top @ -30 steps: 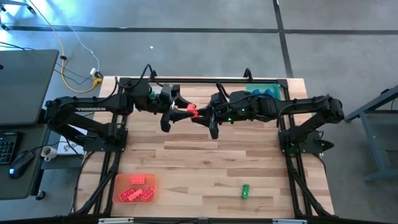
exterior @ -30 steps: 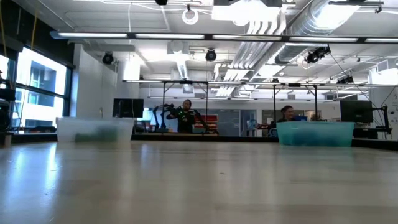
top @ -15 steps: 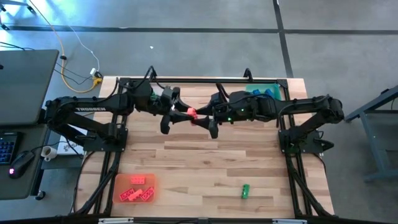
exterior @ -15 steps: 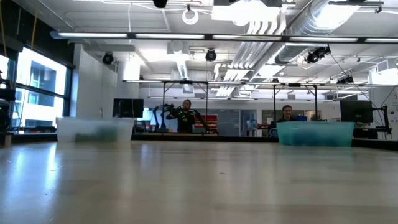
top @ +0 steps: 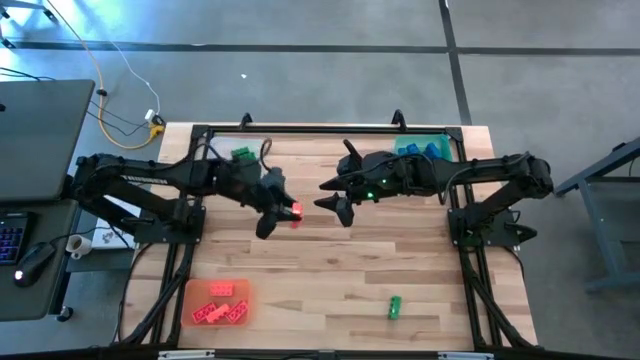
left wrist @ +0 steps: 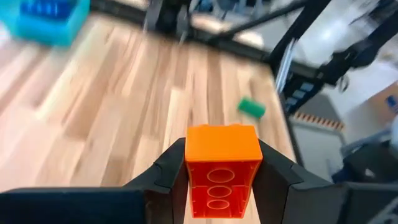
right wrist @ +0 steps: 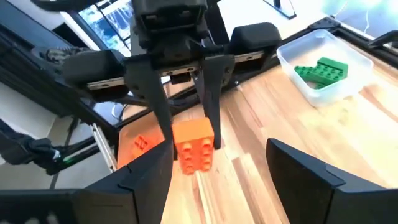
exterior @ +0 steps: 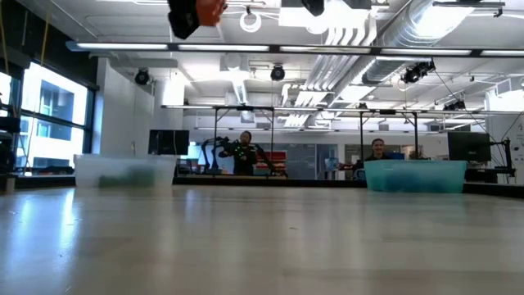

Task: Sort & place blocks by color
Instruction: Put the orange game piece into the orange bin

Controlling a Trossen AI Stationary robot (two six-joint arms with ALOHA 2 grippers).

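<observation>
My left gripper (top: 280, 208) hangs over the middle of the table, shut on a red block (top: 296, 211). My right gripper (top: 333, 198) stands just to its right, open, with nothing between its wide-set fingers (right wrist: 143, 180). In the right wrist view the red block (right wrist: 193, 146) shows straight ahead in the left gripper's fingers. A green block (top: 395, 307) lies flat on the table near the front right. Several red blocks lie in the orange tray (top: 200, 290) at the front left. My left gripper pinches the red block by its two long sides (left wrist: 189, 168) between its two fingers (left wrist: 171, 177). The fingers slant down from the table's left. The block's free end sticks out past the fingertips, and the block is lifted well clear of the table.
A clear tray (top: 250, 160) holding green blocks stands at the far left, and a blue tray (top: 432, 143) with blue blocks at the far right. The table's middle and front middle are bare wood. People and benches show in the room beyond the table.
The red block has passed from my right gripper to my left. My right gripper has let go of it and stayed about where it was. My left gripper has carried the block toward the table's near edge, away from the right gripper.
</observation>
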